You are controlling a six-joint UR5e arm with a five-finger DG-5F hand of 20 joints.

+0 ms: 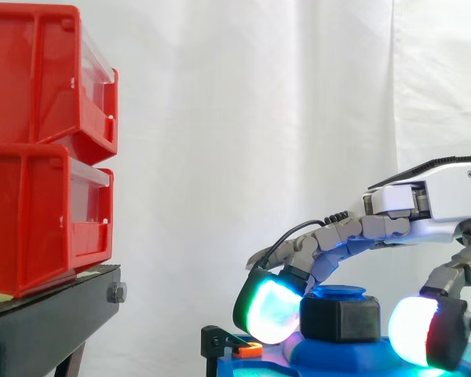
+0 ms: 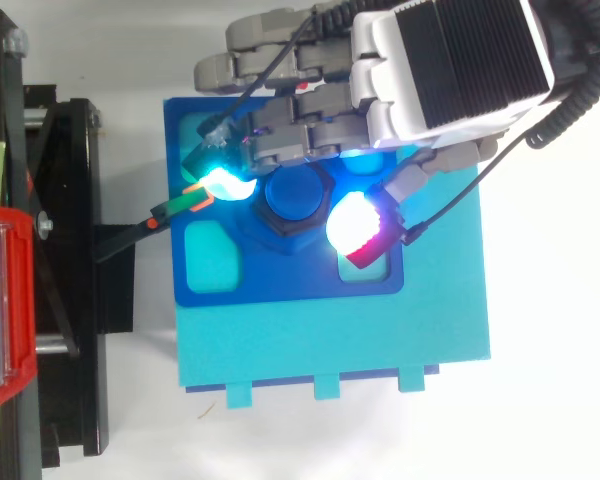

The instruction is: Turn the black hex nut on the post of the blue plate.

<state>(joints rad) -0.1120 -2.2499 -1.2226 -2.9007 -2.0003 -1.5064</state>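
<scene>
The black hex nut (image 1: 339, 318) (image 2: 280, 235) sits on the blue post (image 2: 297, 195) in the middle of the blue plate (image 2: 280, 285), with the post's cap showing above it. My hand (image 1: 447, 192) (image 2: 460, 60) reaches in from the right and hangs over the nut. One glowing fingertip (image 2: 230, 185) is near the nut's left side. The thumb's pad (image 2: 355, 225) sits near its right side, so the nut is between curled fingers but not pinched.
The plate lies on a cyan block (image 2: 330, 340). A small black bracket with an orange and green clip (image 2: 185, 205) juts out at the plate's left edge. Stacked red bins (image 1: 39, 149) stand on a black stand (image 1: 47, 322) at the left.
</scene>
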